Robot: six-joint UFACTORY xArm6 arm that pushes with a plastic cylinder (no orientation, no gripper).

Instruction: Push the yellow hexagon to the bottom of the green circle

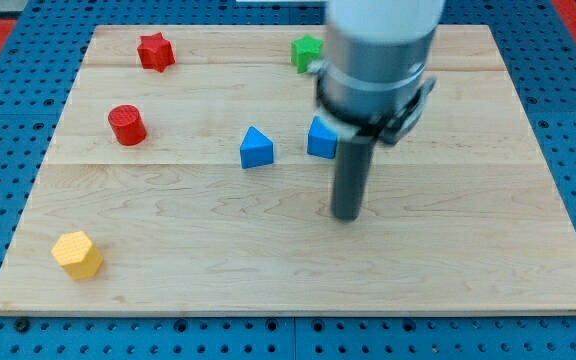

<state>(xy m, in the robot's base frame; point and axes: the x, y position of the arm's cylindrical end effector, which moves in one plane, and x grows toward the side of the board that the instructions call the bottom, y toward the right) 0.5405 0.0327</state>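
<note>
While the yellow hexagonal block (77,254) sits far off at the wooden desk's (468,270) bottom-left corner, my tip (345,214) needs to circle behind it and push steadily. No green circle shows, only a partly hidden green block (306,50). The rod is my gripper's tip, pointing straight down just above mid-desk.

Wooden board (268,260), red star (155,51), red cylinder (127,125), blue triangle (256,148), blue block (320,139), green block (306,51), yellow hexagon (77,255)

There is no text, label, brand, number or sign that can be read anywhere in this view.
</note>
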